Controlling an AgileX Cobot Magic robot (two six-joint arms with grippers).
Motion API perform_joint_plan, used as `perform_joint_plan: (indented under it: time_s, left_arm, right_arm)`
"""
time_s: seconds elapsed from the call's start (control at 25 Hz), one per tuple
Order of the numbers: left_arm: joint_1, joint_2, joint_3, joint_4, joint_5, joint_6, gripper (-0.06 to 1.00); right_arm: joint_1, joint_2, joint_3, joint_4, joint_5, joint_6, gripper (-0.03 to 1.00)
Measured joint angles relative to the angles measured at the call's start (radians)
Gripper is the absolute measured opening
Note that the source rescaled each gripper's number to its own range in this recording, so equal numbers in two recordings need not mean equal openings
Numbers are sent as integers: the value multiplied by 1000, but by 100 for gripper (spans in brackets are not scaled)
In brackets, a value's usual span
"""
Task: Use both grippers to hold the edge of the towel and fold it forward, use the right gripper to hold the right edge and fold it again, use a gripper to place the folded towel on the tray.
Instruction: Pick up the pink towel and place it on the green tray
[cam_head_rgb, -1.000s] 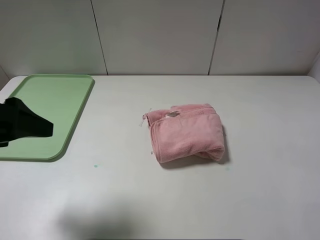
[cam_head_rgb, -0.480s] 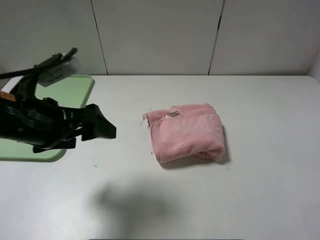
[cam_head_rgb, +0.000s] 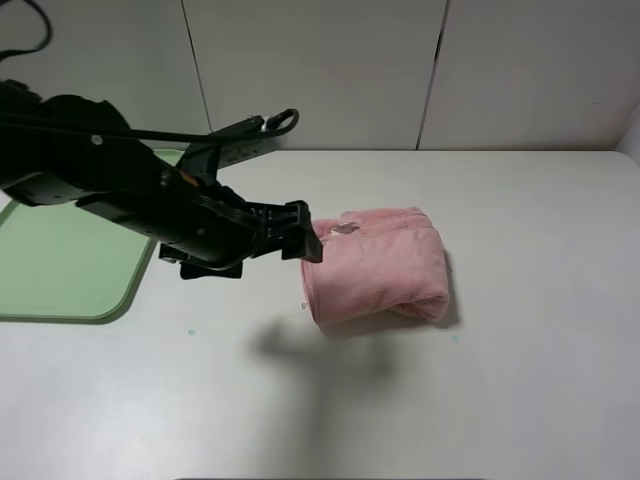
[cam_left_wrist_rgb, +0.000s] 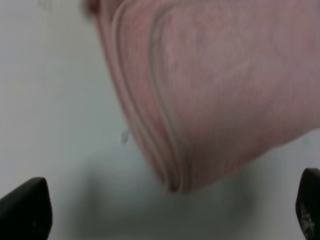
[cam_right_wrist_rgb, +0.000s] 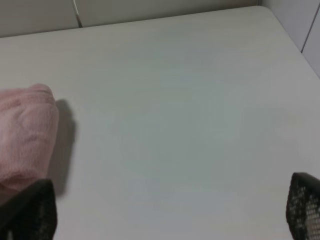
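Swinging in from over the tray (cam_head_rgb: 70, 280), where it was a second ago, the left gripper (cam_head_rgb: 306, 237) is now hanging at the left edge of the folded towel (cam_head_rgb: 385, 265). Its jaws are standing wide apart, gripping nothing. The towel is lying mid-table (cam_head_rgb: 520, 380), well apart from the tray. The right gripper (cam_right_wrist_rgb: 167, 220) is likewise standing spread and empty, well away from the towel.
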Motion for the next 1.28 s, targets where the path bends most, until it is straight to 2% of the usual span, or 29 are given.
perform_joint_plan:
  time_s: [0.64, 0.96, 1.28]
  left_arm:
    - [-2, 333, -318, 2, 82, 4, 98]
    - [-2, 457, -457, 67, 165, 7, 98]
    - [-2, 528, -540, 119, 221, 7, 98]
  right_arm:
    - [0, 0, 0, 0, 1, 0, 100]
    - [0, 0, 0, 0, 1, 0, 100]
    - [0, 0, 0, 0, 0, 0, 100]
